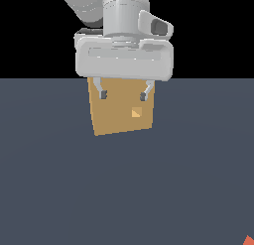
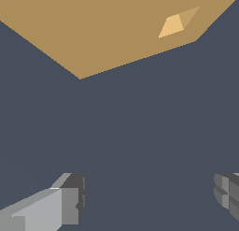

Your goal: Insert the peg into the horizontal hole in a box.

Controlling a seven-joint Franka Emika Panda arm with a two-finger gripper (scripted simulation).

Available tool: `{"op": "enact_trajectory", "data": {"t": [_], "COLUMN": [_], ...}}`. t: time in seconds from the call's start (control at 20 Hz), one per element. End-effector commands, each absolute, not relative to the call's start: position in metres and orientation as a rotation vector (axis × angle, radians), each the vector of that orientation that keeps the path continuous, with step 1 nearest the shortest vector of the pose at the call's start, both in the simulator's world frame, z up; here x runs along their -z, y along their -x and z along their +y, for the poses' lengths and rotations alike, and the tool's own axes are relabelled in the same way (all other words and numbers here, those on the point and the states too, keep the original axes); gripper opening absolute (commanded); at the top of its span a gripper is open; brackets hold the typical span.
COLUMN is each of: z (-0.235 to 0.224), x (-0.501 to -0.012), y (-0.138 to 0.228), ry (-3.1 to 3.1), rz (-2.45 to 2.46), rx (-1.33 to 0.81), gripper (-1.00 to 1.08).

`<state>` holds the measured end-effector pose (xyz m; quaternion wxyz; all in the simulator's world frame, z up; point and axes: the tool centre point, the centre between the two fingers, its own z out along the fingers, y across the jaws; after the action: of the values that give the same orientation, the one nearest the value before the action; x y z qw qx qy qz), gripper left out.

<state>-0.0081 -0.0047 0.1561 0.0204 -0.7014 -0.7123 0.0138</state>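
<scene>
The tan box [image 1: 120,109] stands on the dark floor, and the wrist view shows its face [image 2: 102,29]. Its small lighter square hole [image 1: 136,112] sits toward the exterior view's right on the face, and shows in the wrist view [image 2: 176,24]. My gripper [image 1: 123,95] hangs open and empty in front of the box's upper part, fingers [image 2: 70,199] wide apart. Only a red-orange tip of the peg [image 1: 249,240] shows at the exterior view's lower right corner; the rest is out of view.
The dark grey floor [image 1: 124,189] stretches around the box. The arm's white hand [image 1: 124,58] hides the box's top edge.
</scene>
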Motion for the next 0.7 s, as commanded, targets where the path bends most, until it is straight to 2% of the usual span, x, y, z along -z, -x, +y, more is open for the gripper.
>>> {"op": "enact_trajectory", "data": {"t": [0.0, 0.35, 0.65], "z": [-0.005, -0.019, -0.058], "x": [-0.156, -0.151, -0.138], "y": [0.008, 0.0, -0.019], "ry": [2.175, 2.234, 2.378], "rz": [-2.209, -2.154, -2.004], "rx": [-0.043, -0.041, -0.037], "gripper": [1.0, 1.0, 1.0]}}
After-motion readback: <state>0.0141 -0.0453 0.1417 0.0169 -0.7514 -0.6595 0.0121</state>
